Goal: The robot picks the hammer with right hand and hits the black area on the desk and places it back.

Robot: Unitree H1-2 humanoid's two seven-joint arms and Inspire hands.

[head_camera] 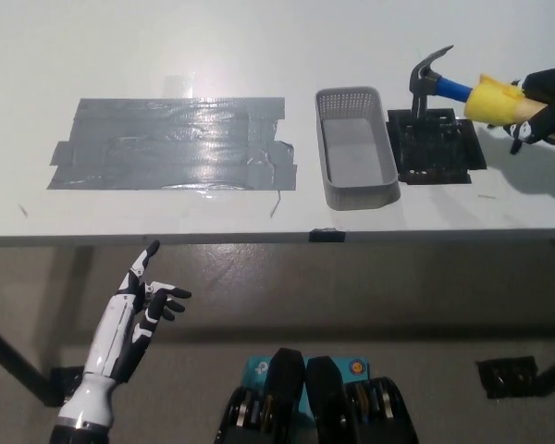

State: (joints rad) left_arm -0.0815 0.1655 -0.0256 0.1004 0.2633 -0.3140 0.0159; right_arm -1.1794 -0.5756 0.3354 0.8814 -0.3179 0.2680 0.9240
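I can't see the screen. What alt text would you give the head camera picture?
A black robot hand at the right holds a hammer with its head on or just above a black pad on a white table, beside a grey basket. A white robot hand rests open below the table edge.

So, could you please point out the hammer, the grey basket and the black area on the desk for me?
hammer (431,78), head view, on its metal head.
grey basket (355,197), head view, on its near wall.
black area (439,148), head view, on its middle.
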